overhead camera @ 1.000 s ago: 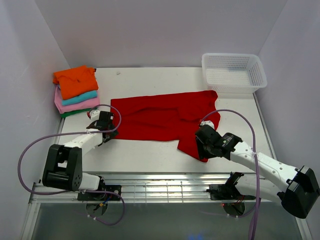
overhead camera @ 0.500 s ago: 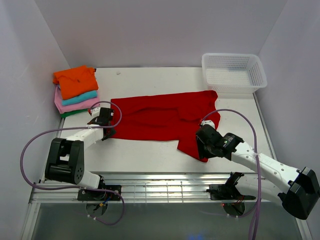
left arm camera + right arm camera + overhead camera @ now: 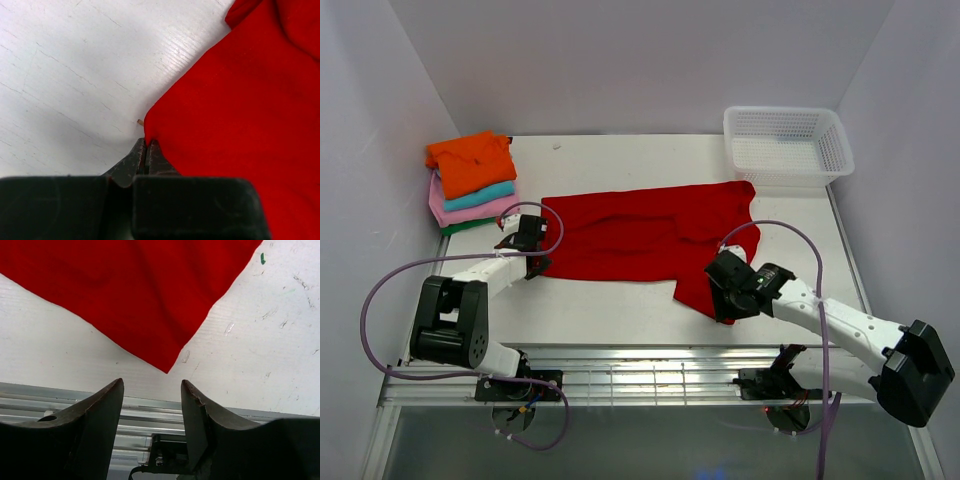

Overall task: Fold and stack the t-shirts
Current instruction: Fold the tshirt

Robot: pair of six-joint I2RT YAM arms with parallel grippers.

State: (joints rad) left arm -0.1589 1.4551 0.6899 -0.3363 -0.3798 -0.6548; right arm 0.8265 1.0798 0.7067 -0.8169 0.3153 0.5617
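A bright red t-shirt [image 3: 640,235] lies spread flat across the middle of the table. My left gripper [image 3: 537,265] is at its near left corner; in the left wrist view the gripper [image 3: 147,143] is shut on that corner of red cloth [image 3: 240,100]. My right gripper [image 3: 721,306] is over the shirt's near right corner. In the right wrist view it [image 3: 152,385] stands open with nothing between the fingers, and the pointed red corner [image 3: 135,290] lies just beyond the tips. Folded t-shirts [image 3: 472,180], orange on top of teal, pink and dark green, are stacked at the back left.
A white mesh basket [image 3: 787,145] stands at the back right corner. White walls close in both sides and the back. The metal rail [image 3: 140,410] along the table's near edge runs right beside my right gripper.
My left gripper has gone from open to shut on the red shirt's near left corner. My right gripper has shifted slightly left over the near right corner, still open.
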